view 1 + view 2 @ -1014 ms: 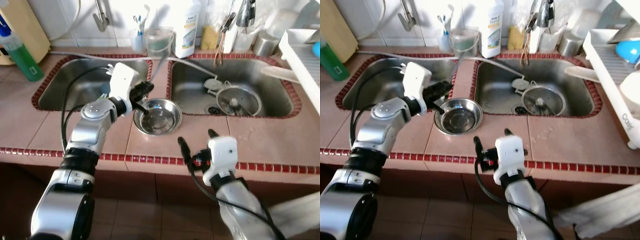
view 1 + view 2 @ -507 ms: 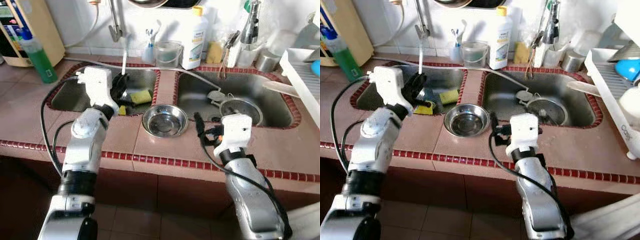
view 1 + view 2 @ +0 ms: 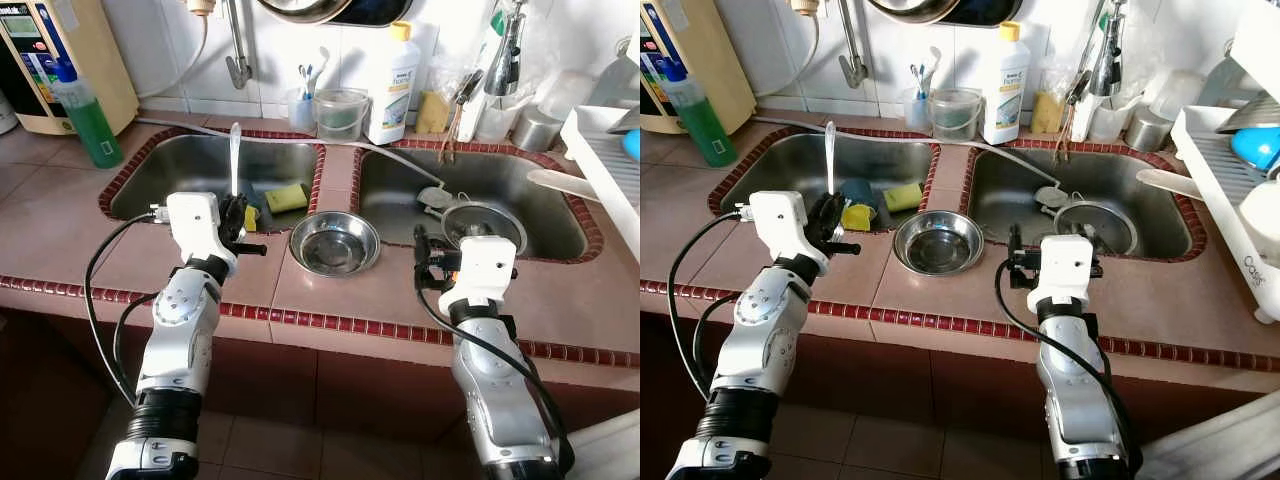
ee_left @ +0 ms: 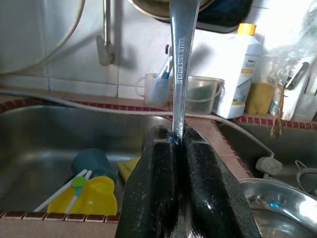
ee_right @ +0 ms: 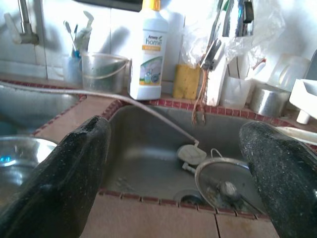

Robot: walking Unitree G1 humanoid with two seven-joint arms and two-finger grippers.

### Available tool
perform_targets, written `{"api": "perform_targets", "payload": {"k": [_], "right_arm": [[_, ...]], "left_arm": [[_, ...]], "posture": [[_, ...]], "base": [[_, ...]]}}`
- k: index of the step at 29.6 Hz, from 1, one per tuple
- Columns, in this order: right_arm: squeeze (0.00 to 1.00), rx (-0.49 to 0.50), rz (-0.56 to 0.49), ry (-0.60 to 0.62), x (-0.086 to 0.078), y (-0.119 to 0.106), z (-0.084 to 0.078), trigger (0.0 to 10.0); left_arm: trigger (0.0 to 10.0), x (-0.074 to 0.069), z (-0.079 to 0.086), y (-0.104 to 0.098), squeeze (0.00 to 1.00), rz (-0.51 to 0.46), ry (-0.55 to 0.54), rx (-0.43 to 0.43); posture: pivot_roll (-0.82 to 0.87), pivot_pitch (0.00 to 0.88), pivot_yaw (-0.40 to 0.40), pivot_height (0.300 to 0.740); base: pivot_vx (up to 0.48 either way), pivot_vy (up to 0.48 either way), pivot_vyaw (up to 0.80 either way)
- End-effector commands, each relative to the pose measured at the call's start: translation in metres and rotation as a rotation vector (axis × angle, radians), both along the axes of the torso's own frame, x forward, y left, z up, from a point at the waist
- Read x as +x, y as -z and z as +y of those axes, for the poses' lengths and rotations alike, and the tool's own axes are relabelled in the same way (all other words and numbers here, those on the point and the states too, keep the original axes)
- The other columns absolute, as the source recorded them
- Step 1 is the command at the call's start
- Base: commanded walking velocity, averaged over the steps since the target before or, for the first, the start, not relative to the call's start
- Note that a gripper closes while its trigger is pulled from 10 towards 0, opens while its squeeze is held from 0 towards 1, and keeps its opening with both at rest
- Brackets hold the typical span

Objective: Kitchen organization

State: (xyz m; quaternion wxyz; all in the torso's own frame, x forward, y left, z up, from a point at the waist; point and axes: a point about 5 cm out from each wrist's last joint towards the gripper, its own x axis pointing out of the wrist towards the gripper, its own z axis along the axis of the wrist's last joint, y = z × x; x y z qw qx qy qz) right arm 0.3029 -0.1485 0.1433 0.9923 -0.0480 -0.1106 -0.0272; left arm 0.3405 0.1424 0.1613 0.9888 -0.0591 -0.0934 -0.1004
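My left gripper (image 3: pixel 240 215) is shut on a steel spoon (image 3: pixel 233 160), held upright over the near edge of the left sink (image 3: pixel 180 165). The spoon handle (image 4: pixel 182 59) rises from between the closed fingers (image 4: pixel 153 193). A round steel bowl (image 3: pixel 334 243) sits on the tiled divider between the two sinks, to the right of that gripper. My right gripper (image 3: pixel 432 262) is open, hovering above the counter's front edge near the right sink (image 3: pixel 540 200), with nothing between its fingers (image 5: pixel 74 168).
The left sink holds a yellow sponge (image 3: pixel 286 197), a yellow cup (image 4: pixel 96 196) and a blue cup (image 4: pixel 91 161). A strainer (image 3: pixel 483 220) lies in the right sink. A white bottle (image 3: pixel 392 72), a plastic tub (image 3: pixel 340 112) and a green bottle (image 3: pixel 88 115) stand behind. A dish rack (image 3: pixel 605 140) stands right.
The camera has lifted and pulled back. My left gripper has drawn away from the bowl toward the left sink's near edge, with the spoon upright in it. The right gripper rose and stays open.
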Motion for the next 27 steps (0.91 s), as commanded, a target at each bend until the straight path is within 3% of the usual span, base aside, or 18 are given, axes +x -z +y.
{"api": "perform_targets", "payload": {"k": [1, 13, 27], "right_arm": [[0.0, 0.013, -0.021, 0.003, 0.003, -0.003, 0.002, 10.0], [0.0, 0.014, -0.012, -0.005, -0.003, 0.006, 0.009, 10.0], [0.0, 0.015, 0.005, -0.027, -0.008, 0.012, 0.017, 10.0]], "left_arm": [[10.0, 0.0, -0.003, 0.0, 0.0, -0.007, 0.017, 0.029], [10.0, -0.007, 0.001, 0.018, 0.0, 0.078, 0.046, 0.069], [10.0, -0.01, 0.001, 0.021, 0.0, 0.103, 0.072, 0.079]], "posture": [[-0.14, 0.0, 0.042, 0.74], [-0.16, 0.0, 0.06, 0.74], [-0.15, 0.0, 0.06, 0.74]], "base": [[0.0, 0.0, 0.0], [0.0, 0.0, 0.0], [0.0, 0.065, 0.0]]}}
